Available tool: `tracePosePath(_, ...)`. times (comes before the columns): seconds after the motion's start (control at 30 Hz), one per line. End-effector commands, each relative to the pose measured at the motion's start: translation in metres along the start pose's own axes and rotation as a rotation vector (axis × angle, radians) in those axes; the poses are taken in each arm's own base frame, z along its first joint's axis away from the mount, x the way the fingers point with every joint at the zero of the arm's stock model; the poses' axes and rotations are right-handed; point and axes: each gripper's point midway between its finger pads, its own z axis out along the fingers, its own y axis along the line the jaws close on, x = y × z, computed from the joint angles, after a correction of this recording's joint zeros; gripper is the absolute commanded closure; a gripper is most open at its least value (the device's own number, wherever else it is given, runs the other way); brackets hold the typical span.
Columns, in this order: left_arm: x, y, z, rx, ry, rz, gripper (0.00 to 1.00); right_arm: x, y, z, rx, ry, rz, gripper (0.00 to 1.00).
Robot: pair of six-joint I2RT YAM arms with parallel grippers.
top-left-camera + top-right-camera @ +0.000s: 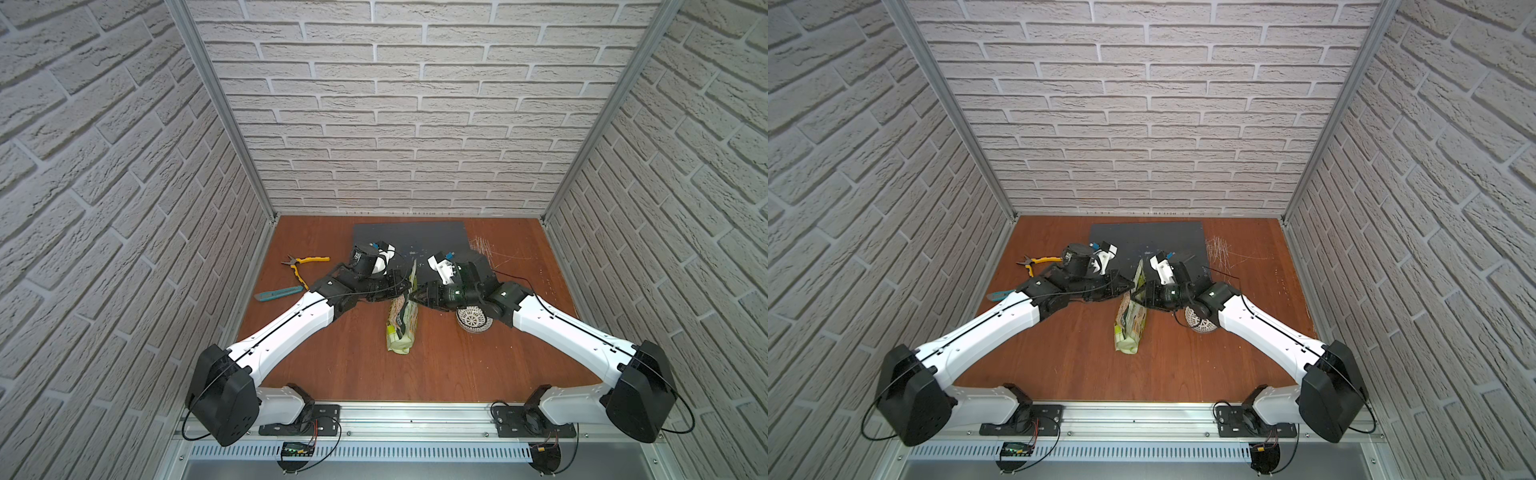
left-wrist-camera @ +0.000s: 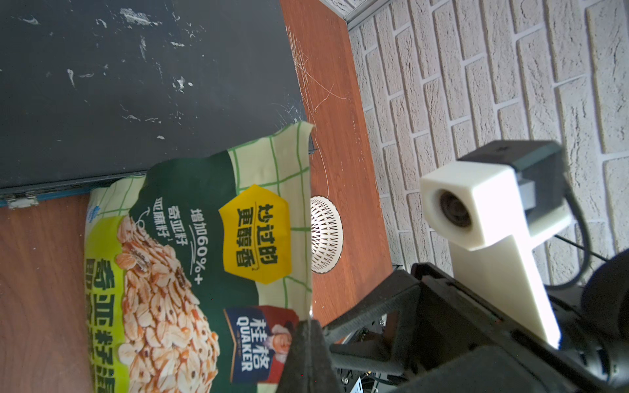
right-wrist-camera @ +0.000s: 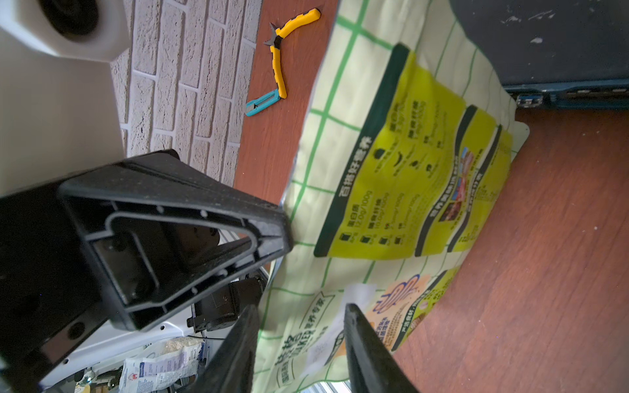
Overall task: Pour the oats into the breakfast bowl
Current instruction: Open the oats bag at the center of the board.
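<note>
Left wrist view: left hand [image 2: 306,326] clenched on the oats pouch [image 2: 204,255] edge, which hides half the breakfast bowl [image 2: 328,234] mid-frame. Right hand [image 3: 301,308] released, fingers parted.

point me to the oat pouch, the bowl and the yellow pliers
oat pouch [image 1: 401,328], in a top view, printed lower face
bowl [image 1: 472,321], in a top view, lattice side wall
yellow pliers [image 1: 313,260], in a top view, far handle
</note>
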Motion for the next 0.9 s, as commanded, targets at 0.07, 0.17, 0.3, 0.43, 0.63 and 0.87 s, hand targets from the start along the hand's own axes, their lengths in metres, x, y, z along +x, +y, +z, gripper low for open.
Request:
tracePosePath(0.07,-0.008,-0.008,-0.002,0.014,-0.039,0.029,0.87,0.000,-0.011,0.005,0.060,-0.006,-0.011,0.59)
tracePosePath(0.17,-0.009,-0.009,-0.007,0.008,-0.053,0.041,0.81,0.000,-0.016,0.007,0.077,-0.008,-0.002,0.59)
tracePosePath(0.3,-0.010,-0.009,-0.014,-0.008,-0.072,0.053,0.73,-0.002,-0.020,0.008,0.096,-0.017,0.004,0.61)
tracePosePath(0.43,-0.010,-0.004,-0.019,-0.038,-0.082,0.050,0.65,-0.003,-0.020,0.011,0.091,-0.017,0.010,0.62)
tracePosePath(0.63,-0.010,-0.002,-0.023,-0.042,-0.088,0.046,0.66,-0.006,-0.017,0.012,0.072,-0.031,0.008,0.61)
tracePosePath(0.87,-0.013,0.000,-0.018,-0.041,-0.087,0.043,0.73,-0.005,-0.017,0.013,0.073,-0.027,0.009,0.61)
